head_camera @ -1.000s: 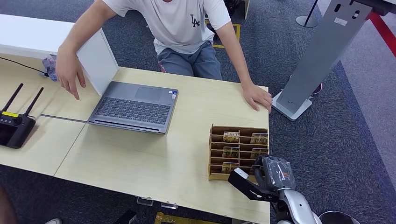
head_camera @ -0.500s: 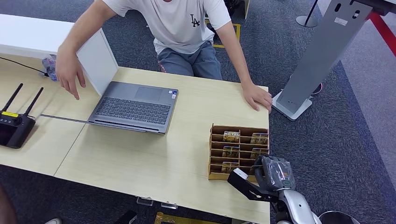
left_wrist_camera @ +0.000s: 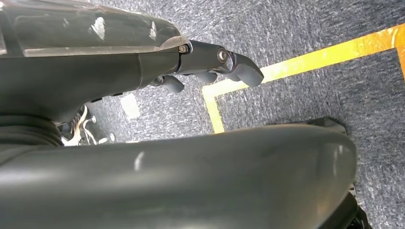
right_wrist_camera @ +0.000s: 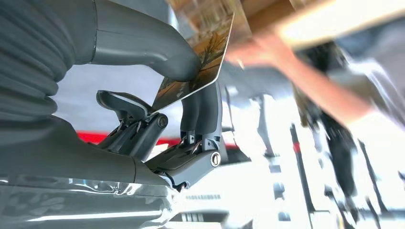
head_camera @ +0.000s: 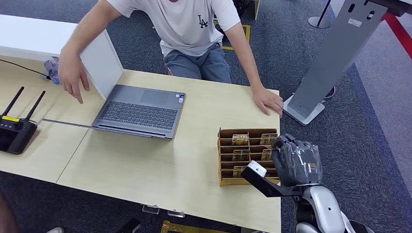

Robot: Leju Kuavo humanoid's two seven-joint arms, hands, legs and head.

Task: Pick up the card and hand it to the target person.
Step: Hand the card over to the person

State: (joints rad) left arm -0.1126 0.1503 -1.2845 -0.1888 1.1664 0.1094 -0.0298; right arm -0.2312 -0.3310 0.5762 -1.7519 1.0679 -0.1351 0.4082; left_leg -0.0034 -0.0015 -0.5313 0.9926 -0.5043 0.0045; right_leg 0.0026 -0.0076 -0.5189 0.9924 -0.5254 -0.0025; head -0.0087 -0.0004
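The right hand (head_camera: 296,162) sits at the near right corner of the table (head_camera: 145,165), over the right side of the wooden card rack (head_camera: 228,155), and hides part of the rack's right column. In the right wrist view the right hand (right_wrist_camera: 143,119) pinches a card (right_wrist_camera: 200,57) between the thumb and a darker finger; the card's printed face is brownish, its far edge is inside the frame, and its artwork is too blurred to read. The background there, including the person's arm, is motion-blurred. The remaining cards (head_camera: 240,140) stand in the rack slots; their print is too small to read, except "HOTEL" on one. The left hand (left_wrist_camera: 210,62) hangs over dark carpet beside a yellow floor line (left_wrist_camera: 305,59); its fingers are stretched out with nothing visible in them, but a dark body part covers much of that view. The person (head_camera: 194,29) sits at the far side, the head cut off by the frame; the white shirt carries the letters "LA" (head_camera: 202,21). One hand of the person (head_camera: 267,101) rests flat on the far right table edge, the other hand (head_camera: 72,73) hovers just left of the open laptop (head_camera: 138,111). A black device with two antennas (head_camera: 17,131) lies at the left. A grey stand (head_camera: 330,63) occupies the floor at the far right.
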